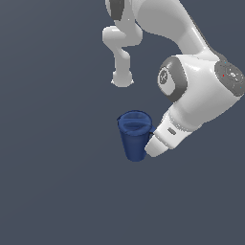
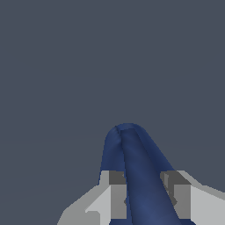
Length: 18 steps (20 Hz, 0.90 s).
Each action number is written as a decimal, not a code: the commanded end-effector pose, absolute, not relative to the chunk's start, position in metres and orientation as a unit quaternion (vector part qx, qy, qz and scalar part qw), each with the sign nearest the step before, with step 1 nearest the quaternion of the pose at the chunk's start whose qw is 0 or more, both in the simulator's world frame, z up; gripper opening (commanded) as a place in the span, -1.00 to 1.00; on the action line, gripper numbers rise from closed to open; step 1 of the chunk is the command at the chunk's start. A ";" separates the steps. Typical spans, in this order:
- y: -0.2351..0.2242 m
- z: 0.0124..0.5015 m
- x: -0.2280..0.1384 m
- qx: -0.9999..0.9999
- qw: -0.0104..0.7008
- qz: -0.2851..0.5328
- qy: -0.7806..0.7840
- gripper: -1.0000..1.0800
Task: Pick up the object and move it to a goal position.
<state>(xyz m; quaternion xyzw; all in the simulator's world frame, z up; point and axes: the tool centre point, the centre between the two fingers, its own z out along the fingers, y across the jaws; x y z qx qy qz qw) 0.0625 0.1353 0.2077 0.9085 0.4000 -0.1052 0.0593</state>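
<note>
Wrist view: mug [image 2: 140, 176] between fingers [image 2: 116, 195]

Glossy white, rounded-segment robot arm [image 1: 201, 103]: dark grey joint rings, tiny red mark on one cap; pincer [image 2: 145, 197] with grey-padded fingers [image 2: 117, 195].

Under me spreads a plain slate-grey floor [image 1: 52, 182], flat and unmarked in both views. My white base [image 1: 122, 79] stands on it. The dark blue mug [image 1: 134, 135] seems raised off it, though I cannot tell for sure.
</note>
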 end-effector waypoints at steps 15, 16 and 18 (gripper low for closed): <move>0.083 0.244 0.062 0.834 0.070 0.019 0.547 -1.00; 0.080 0.246 0.062 0.829 0.070 0.026 0.554 -1.00; 0.074 0.249 0.063 0.819 0.071 0.039 0.568 -1.00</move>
